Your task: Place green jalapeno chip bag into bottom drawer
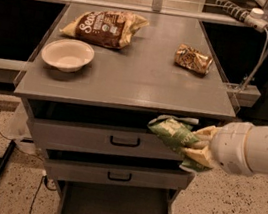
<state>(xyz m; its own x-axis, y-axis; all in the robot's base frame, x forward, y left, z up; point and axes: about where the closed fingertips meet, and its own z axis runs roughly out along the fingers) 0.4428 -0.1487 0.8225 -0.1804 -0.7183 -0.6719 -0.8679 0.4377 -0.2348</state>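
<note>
The claw [197,148] sits at about 4 o'clock in the camera view, at the end of a thick white arm [251,150] that comes in from 3 o'clock. It is clamped on the green jalapeno chip bag [174,133], with pale fingers [204,143] pressed against the bag's right end. The bag hangs off the worktop [143,77], just below its front edge and in front of the right end of the top drawer [88,138]. Its crumpled free end points toward 9 o'clock.

The bottom drawer [112,211] is pulled out at 6 o'clock, below and to the left of the bag, showing its flat grey floor. The bag is well above it and touches none of it. The middle drawer [88,171] sits between the top drawer and the open tray. Both upper drawers have a black handle at the centre of the front.

On the worktop, a pale bowl [67,54] stands at 10 o'clock near the left edge. A large brown chip bag [106,27] lies at 11 o'clock, just behind the bowl. A small gold-brown can [193,59] lies at 2 o'clock, well apart from the other two.

The floor [218,213] around the cabinet is speckled.
</note>
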